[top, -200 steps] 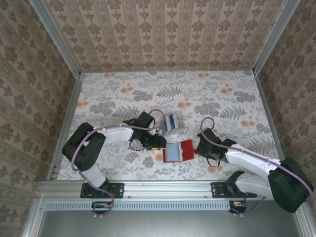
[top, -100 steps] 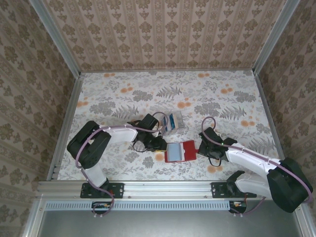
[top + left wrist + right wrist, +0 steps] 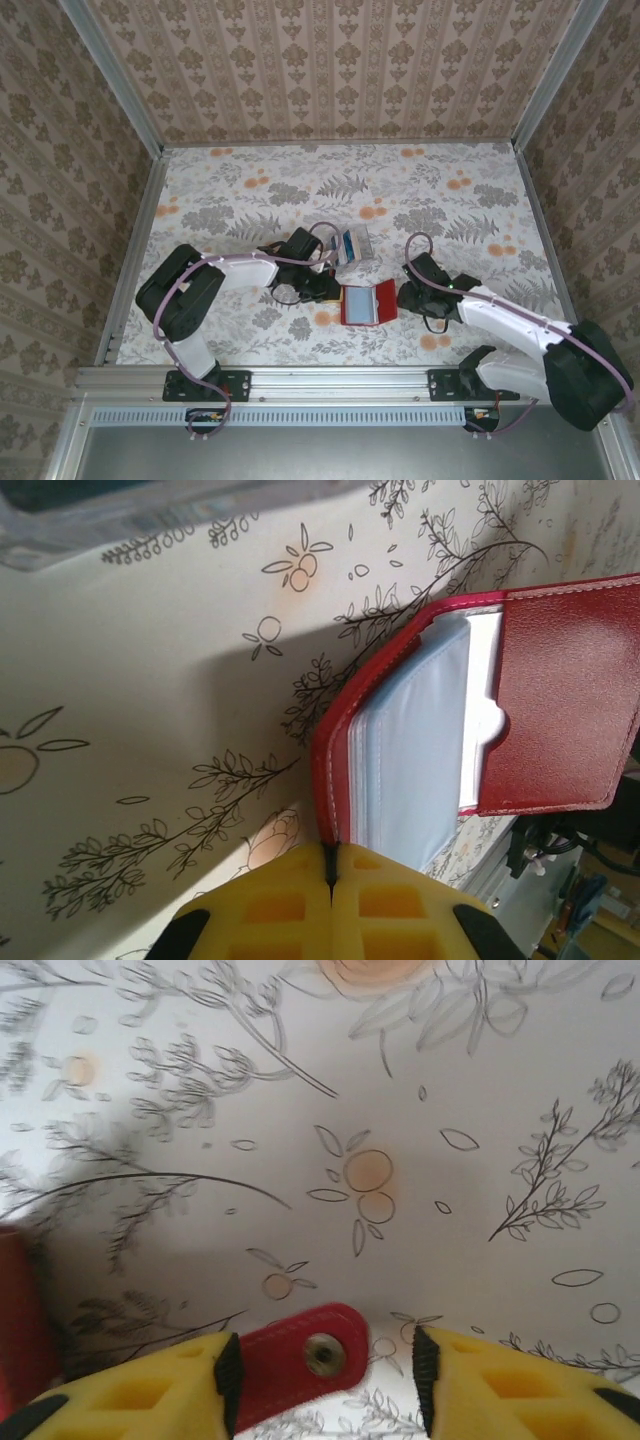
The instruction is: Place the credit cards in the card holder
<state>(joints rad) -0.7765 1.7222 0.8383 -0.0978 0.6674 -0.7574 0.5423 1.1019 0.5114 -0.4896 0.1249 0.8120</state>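
Small red leather-look folding card holder [image 3: 368, 304], lying open.
Pinched at 9 o'clock edge by left gripper [image 3: 331, 880] (pads tight together); right gripper [image 3: 325, 1360] at 3 o'clock, parted, red clasp tab [image 3: 300, 1360] between fingers.

card holder [image 3: 368, 303]: red, part-open, pale pockets showing, right cover tilted up | credit cards [image 3: 352, 244]: blue/white stack just beyond it, apart

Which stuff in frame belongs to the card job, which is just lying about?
Job: red folding card holder, open; stack of blue and white plastic cards; left claw shut on the holder's edge; right claw open around its red snap tab.
Lying about: floral table cover; patterned wall panels.
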